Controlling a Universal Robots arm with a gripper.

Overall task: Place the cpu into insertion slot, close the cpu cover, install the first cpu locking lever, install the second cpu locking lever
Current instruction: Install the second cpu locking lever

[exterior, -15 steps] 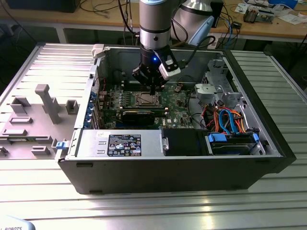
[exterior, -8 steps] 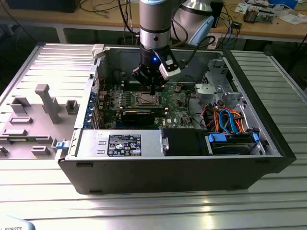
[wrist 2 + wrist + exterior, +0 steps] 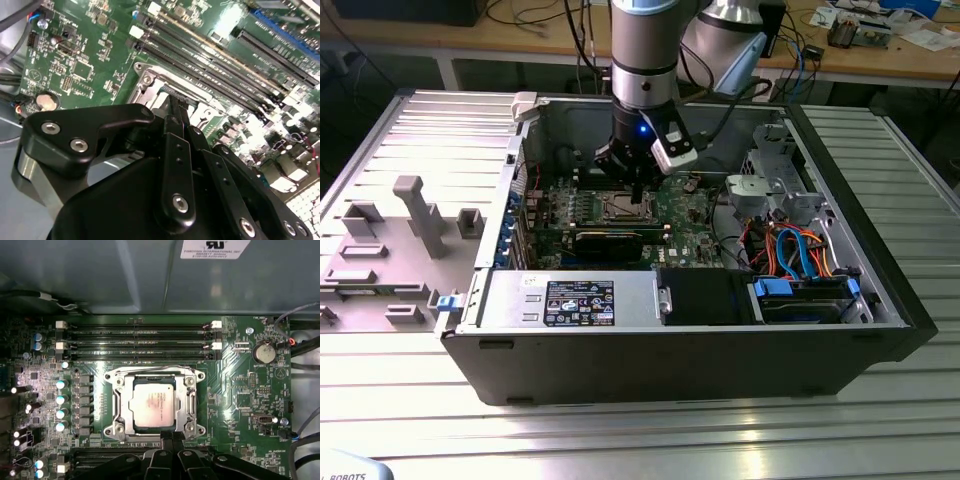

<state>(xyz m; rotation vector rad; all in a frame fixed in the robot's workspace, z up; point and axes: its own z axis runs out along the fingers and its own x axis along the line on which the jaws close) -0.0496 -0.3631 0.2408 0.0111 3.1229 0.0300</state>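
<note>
The gripper (image 3: 171, 440) hangs low over the green motherboard (image 3: 690, 215) at the centre of the exterior view, inside the open computer case (image 3: 880, 290). Its fingers (image 3: 176, 111) are pressed together, holding nothing — tips at the near rim of the insertion slot (image 3: 155, 405). The cpu (image 3: 154, 406) lies seated in that slot, framed by the cpu cover (image 3: 186, 407), which lies flat around it.

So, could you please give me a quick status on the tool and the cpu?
Tool shut, empty, at the socket's edge. Cpu seated in the insertion slot, cpu cover down around it. Nothing in the way.
</note>
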